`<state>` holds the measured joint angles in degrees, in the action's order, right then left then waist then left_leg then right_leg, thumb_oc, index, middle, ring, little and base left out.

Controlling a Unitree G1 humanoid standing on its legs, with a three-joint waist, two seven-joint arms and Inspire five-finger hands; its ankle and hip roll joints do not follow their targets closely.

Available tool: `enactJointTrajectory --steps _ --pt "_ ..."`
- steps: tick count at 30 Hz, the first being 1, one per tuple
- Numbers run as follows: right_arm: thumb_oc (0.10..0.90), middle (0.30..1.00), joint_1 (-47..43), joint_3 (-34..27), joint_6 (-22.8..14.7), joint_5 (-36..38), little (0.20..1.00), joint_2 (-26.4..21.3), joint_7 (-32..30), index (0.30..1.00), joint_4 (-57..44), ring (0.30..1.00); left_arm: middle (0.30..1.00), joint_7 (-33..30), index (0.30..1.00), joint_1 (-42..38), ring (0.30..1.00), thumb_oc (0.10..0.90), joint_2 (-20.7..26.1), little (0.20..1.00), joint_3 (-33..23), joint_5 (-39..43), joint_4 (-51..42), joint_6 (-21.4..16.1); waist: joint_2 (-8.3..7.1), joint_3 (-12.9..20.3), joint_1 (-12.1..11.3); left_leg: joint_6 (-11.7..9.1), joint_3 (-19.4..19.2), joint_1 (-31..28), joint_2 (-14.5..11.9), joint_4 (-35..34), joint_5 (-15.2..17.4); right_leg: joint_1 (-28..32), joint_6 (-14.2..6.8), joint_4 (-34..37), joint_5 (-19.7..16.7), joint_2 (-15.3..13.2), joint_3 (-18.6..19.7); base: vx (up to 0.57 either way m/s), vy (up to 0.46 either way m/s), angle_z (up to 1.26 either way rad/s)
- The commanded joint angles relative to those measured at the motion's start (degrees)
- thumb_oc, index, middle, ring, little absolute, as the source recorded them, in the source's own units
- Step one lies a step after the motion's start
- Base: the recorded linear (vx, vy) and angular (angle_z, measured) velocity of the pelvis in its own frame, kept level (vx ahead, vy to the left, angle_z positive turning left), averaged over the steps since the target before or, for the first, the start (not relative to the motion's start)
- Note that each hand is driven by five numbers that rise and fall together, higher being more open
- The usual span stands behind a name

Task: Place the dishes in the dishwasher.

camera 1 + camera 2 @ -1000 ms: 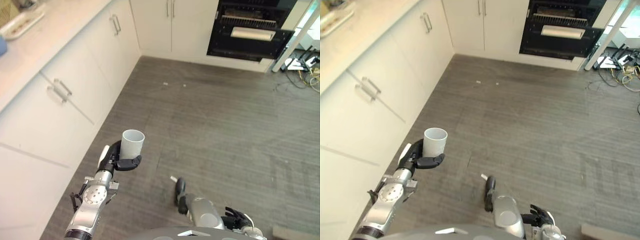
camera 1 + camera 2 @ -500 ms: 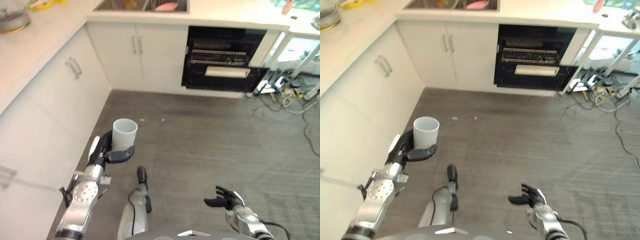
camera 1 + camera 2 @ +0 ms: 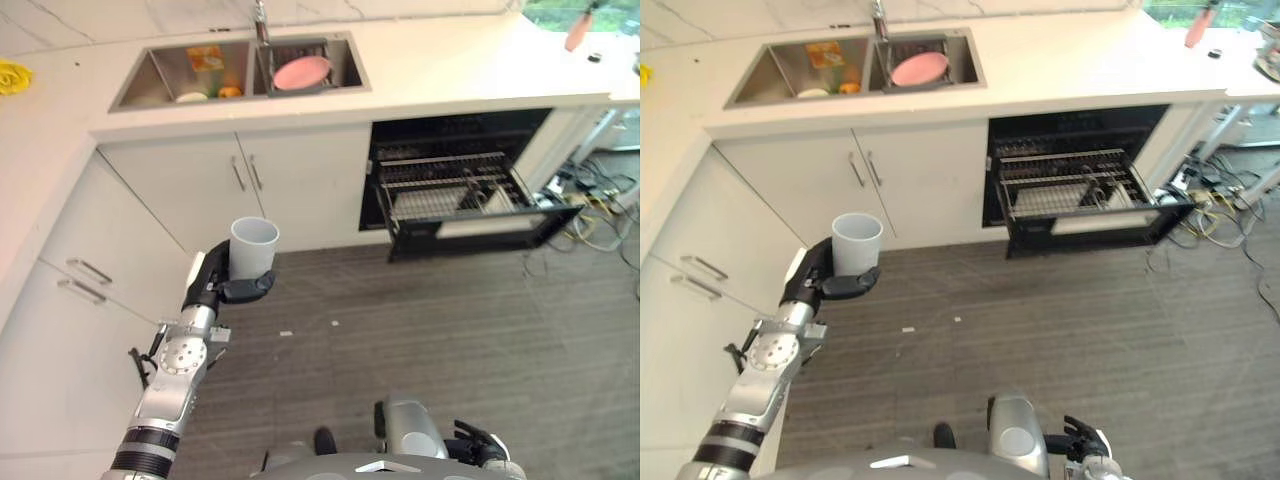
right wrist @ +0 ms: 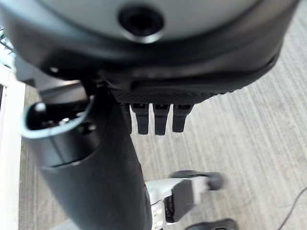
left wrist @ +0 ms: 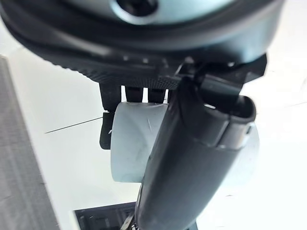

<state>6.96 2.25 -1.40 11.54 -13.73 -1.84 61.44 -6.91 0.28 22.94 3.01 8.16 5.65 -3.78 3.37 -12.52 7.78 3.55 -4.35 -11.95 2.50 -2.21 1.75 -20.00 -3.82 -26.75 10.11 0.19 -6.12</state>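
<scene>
- Pale grey cup [image 3: 254,245] stands upright in the left hand [image 3: 212,284], thumb and fingers curled round its wall, held out over the floor before the white cabinets [image 3: 210,190].
- Right hand [image 3: 478,444] hangs low near the floor, fingers relaxed and holding nothing.
- Grey wood-look floor [image 3: 450,330] runs to the dishwasher [image 3: 455,190], its rack pulled out.
- Steel sink [image 3: 240,72] above holds a pink plate [image 3: 302,72].

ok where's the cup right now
The cup is upright in the left hand, held above the floor in front of the white cabinets, left of the open dishwasher.
</scene>
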Motion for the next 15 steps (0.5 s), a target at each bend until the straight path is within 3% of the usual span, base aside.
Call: enactJointTrajectory --steps 1,2,3,4,5,7,8,9,10,11,12,13,14,15 --pt "0.800 0.900 -3.1 0.8 -0.6 1.3 0.900 -0.8 -0.4 0.900 4.9 0.900 0.300 -0.8 0.300 -0.3 0.300 0.400 4.0 0.300 -0.6 -1.4 -5.8 -4.4 -5.10 2.6 -1.5 -2.7 -3.2 0.5 1.5 -2.1 3.0 10.4 -4.3 22.2 -14.1 -2.5 -10.1 0.72 0.033 1.01" --pt "0.800 0.900 -3.0 0.6 -0.6 1.6 0.900 -0.8 -0.5 0.900 6.0 0.900 0.300 -0.4 0.300 -0.6 0.300 0.400 3.5 0.300 0.0 -1.2 -5.9 -4.6 -5.13 2.7 -1.4 -2.9 -3.1 0.2 1.2 0.6 4.5 12.8 -3.2 23.7 -12.4 -2.0 -11.3 0.50 0.008 0.95" --pt "0.800 0.900 -2.6 0.5 -0.5 2.0 0.900 -0.9 -0.6 0.900 7.2 0.900 0.300 -0.2 0.300 -1.3 0.300 0.400 2.5 0.300 1.0 -1.1 -5.5 -4.6 -5.27 3.4 -0.9 -4.0 -2.5 0.7 1.0 6.0 4.2 13.9 -1.2 23.0 -11.6 -1.1 -9.1 0.32 -0.023 0.81" --pt "0.800 0.900 -2.6 0.5 -0.6 2.0 0.900 -0.8 -0.6 0.900 7.2 0.900 0.300 -0.2 0.300 -1.4 0.300 0.400 2.5 0.300 1.1 -1.1 -5.4 -4.6 -5.40 3.6 -0.8 -4.0 -2.5 1.3 1.1 6.4 4.1 13.6 -1.1 23.1 -11.8 -1.2 -9.2 0.51 -0.066 0.55" --pt "0.800 0.900 -2.4 -0.9 0.1 2.2 0.900 -1.5 -1.1 0.900 9.1 0.900 0.300 0.0 0.300 -2.5 0.300 0.400 1.3 0.300 2.0 0.7 -5.4 -5.0 -5.57 3.8 -0.5 -8.5 -3.7 6.2 -0.4 24.8 0.7 16.8 0.9 22.6 -10.8 -1.8 -8.2 0.32 -0.055 0.19" --pt "0.800 0.900 -2.5 -0.9 0.1 2.2 0.900 -1.4 -1.1 0.900 9.1 0.900 0.300 0.0 0.300 -2.6 0.300 0.400 1.3 0.300 2.0 0.7 -5.4 -5.0 -5.65 4.0 -0.3 -8.4 -3.6 6.9 -0.3 25.3 0.7 16.5 0.9 22.7 -11.0 -1.9 -8.4 0.28 -0.063 0.24" --pt "0.800 0.900 -2.4 -1.0 0.4 3.2 0.900 -2.3 -2.1 0.900 9.7 0.900 0.300 -0.8 0.300 -2.5 0.300 0.400 1.4 0.300 2.4 1.9 -4.9 -5.3 -6.95 3.2 -1.1 -11.5 -5.0 15.8 -2.9 43.7 -3.1 20.2 2.9 24.1 -9.8 -1.9 -7.0 0.47 -0.035 0.34" --pt "0.800 0.900 -2.5 -1.7 0.7 4.1 0.900 -2.6 -2.5 0.900 9.9 0.900 0.300 -0.8 0.300 -2.6 0.300 0.400 1.5 0.300 2.5 2.7 -5.2 -4.9 -7.18 3.3 -2.0 -9.3 -6.7 20.5 -5.0 43.5 -1.5 22.6 2.8 25.5 -9.5 -1.9 -5.7 0.48 -0.034 0.27" --pt "0.800 0.900 -2.5 -1.7 0.7 4.1 0.900 -2.6 -2.5 0.900 9.9 0.900 0.300 -0.8 0.300 -2.6 0.300 0.400 1.5 0.300 2.5 2.7 -5.2 -4.9 -7.18 3.3 -2.0 -9.3 -6.7 20.5 -5.0 43.5 -1.5 22.6 2.8 25.5 -9.5 -1.9 -5.7 0.50 0.212 -0.44" --pt "0.800 0.900 -2.3 -1.8 0.6 4.4 0.900 -2.8 -2.3 0.900 9.5 0.900 0.300 -0.9 0.300 -2.3 0.300 0.400 1.3 0.300 2.1 2.4 -5.1 -4.9 -6.98 3.8 -2.4 -7.1 -6.1 18.3 -6.9 31.1 1.8 23.9 1.3 26.0 -9.4 -3.1 -4.0 0.37 0.272 -0.98" --pt "0.800 0.900 -2.5 -1.5 0.7 4.1 0.900 -3.0 -2.4 0.900 9.3 0.900 0.300 -1.4 0.300 -2.2 0.300 0.400 1.5 0.300 1.9 2.2 -4.9 -5.0 -7.10 3.8 -3.2 -7.1 -3.7 18.4 -7.1 26.0 1.6 24.3 0.8 26.0 -9.2 -3.7 -2.5 0.37 0.272 -0.98" --pt "0.800 0.900 -2.5 -1.5 0.7 4.1 0.900 -3.0 -2.4 0.900 9.3 0.900 0.300 -1.4 0.300 -2.2 0.300 0.400 1.5 0.300 1.9 2.2 -4.9 -5.0 -7.10 3.8 -3.2 -7.1 -3.7 18.4 -7.1 26.0 1.6 24.3 0.8 26.0 -9.2 -3.7 -2.5 0.20 0.187 -1.10" --pt "0.800 0.900 -2.8 -1.1 0.7 3.7 0.900 -3.4 -2.5 0.900 9.3 0.900 0.300 -1.8 0.300 -2.2 0.300 0.400 1.6 0.300 1.9 2.1 -4.8 -5.1 -6.92 3.8 -4.0 -7.2 0.8 17.6 -6.7 19.8 0.9 24.5 0.5 26.0 -9.0 -4.0 -0.8 0.24 0.277 -1.40" --pt "0.800 0.900 -3.8 -1.0 0.8 2.9 0.900 -4.0 -3.0 0.900 9.8 0.900 0.300 -2.7 0.300 -2.3 0.300 0.400 1.5 0.300 2.1 2.4 -4.4 -5.6 -5.66 3.9 -4.8 -8.0 10.4 13.3 -6.2 10.6 0.9 24.2 0.0 24.8 -7.9 -3.8 2.5 0.24 0.277 -1.40"
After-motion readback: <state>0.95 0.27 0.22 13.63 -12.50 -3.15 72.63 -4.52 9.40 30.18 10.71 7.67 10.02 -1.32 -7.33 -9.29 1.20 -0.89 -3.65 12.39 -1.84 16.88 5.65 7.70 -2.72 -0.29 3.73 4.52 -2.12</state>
